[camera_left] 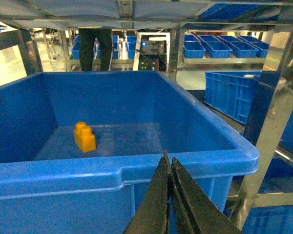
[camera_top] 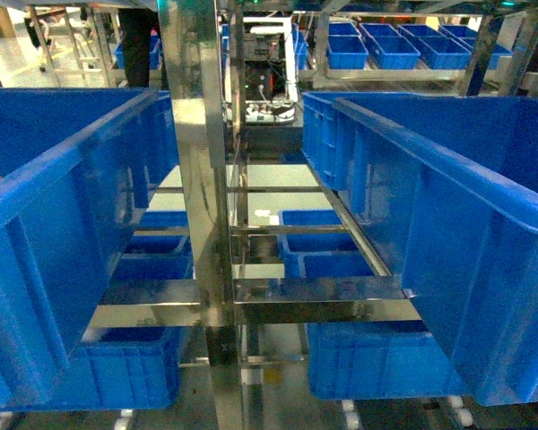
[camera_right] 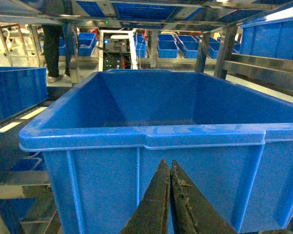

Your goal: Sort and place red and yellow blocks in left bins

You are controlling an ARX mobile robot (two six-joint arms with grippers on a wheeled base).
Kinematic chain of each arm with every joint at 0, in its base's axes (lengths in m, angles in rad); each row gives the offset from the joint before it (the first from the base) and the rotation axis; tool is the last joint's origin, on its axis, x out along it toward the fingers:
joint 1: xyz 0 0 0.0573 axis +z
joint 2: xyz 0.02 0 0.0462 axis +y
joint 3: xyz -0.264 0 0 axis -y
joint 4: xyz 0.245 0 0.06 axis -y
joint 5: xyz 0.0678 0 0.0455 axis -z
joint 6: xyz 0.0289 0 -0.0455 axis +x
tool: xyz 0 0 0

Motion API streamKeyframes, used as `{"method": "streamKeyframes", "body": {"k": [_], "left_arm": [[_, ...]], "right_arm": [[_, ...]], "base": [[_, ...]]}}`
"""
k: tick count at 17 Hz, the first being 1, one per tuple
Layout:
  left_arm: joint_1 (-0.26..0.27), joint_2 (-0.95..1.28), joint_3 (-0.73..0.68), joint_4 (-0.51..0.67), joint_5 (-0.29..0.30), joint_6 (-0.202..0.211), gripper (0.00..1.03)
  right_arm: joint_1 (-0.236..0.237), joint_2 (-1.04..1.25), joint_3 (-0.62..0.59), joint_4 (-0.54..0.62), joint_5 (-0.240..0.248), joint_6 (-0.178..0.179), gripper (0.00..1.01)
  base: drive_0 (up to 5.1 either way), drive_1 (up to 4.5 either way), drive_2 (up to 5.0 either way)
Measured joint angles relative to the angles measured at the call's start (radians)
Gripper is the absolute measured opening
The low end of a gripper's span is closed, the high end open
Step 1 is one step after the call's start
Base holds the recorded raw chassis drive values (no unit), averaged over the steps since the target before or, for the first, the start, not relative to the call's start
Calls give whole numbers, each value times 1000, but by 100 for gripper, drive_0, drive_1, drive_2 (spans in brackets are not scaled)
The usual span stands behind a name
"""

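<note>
Steel racks surround me; both grippers (camera_left: 169, 168) (camera_right: 169, 170) closed empty, yellow block (camera_left: 84, 137) in left bin (camera_left: 136, 168) looks light, slick; I'd pinch its flat sides.

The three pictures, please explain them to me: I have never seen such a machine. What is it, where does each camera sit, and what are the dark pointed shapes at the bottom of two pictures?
This is a wheeled robot with two arms. The head view looks forward from the robot at a steel rack with a big blue crate on each side: the left bin and the right bin. The other two pictures come from cameras on the wrists. The dark pointed shapes are the grippers, the robot's pincers. The left gripper is shut and holds nothing; it is outside the left bin's front wall. A yellow block with two studs lies on that bin's floor. The right gripper is also shut and empty, in front of the right bin, where no block shows. No red block shows in any view.
</note>
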Motion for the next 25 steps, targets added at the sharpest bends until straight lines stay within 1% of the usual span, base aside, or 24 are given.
{"method": "streamKeyframes", "body": {"k": [4, 5, 6, 7, 8, 13, 14, 15, 17, 18, 19, 20, 22, 23, 25], "left_arm": [[0, -68, 0, -69, 0, 0, 2], [0, -90, 0, -104, 0, 0, 2], [0, -210, 1, -262, -2, -1, 2], [0, -233, 3, -228, 2, -1, 2], [0, -233, 0, -255, 1, 0, 2], [-1, -233, 0, -250, 0, -2, 2], [-1, -233, 0, -250, 0, -2, 2], [-1, -233, 0, -250, 0, -3, 10], [-1, -233, 0, -250, 0, -3, 17], [-1, -233, 0, -251, 0, -3, 19], [-1, -233, 0, -250, 0, -3, 25], [-1, -233, 0, -250, 0, -3, 26], [-1, -233, 0, -250, 0, -3, 34], [-1, -233, 0, -250, 0, -3, 36], [-1, -233, 0, -250, 0, -3, 43]], "right_arm": [[0, -68, 0, -71, 0, 0, 2], [0, -94, 0, -108, 0, 0, 2], [0, -216, 0, -262, 1, 0, 2], [0, -244, 3, -235, -2, 0, 2], [0, -243, 0, -262, -1, 0, 2], [0, -243, 0, -256, 0, 0, 2], [0, -243, 0, -255, 0, 0, 7], [0, -243, 0, -255, 0, 0, 20], [0, -243, 0, -256, 0, 0, 25], [0, -243, 0, -256, 0, 0, 29], [0, -243, 0, -256, 0, 0, 35], [0, -243, 0, -256, 0, 0, 36], [0, -243, 0, -255, 0, 0, 42], [0, -243, 0, -256, 0, 0, 46], [0, -243, 0, -256, 0, 0, 53]], "base": [[0, 0, 0], [0, 0, 0], [0, 0, 0], [0, 0, 0], [0, 0, 0], [0, 0, 0], [0, 0, 0], [0, 0, 0], [0, 0, 0], [0, 0, 0], [0, 0, 0], [0, 0, 0], [0, 0, 0], [0, 0, 0], [0, 0, 0]]}}
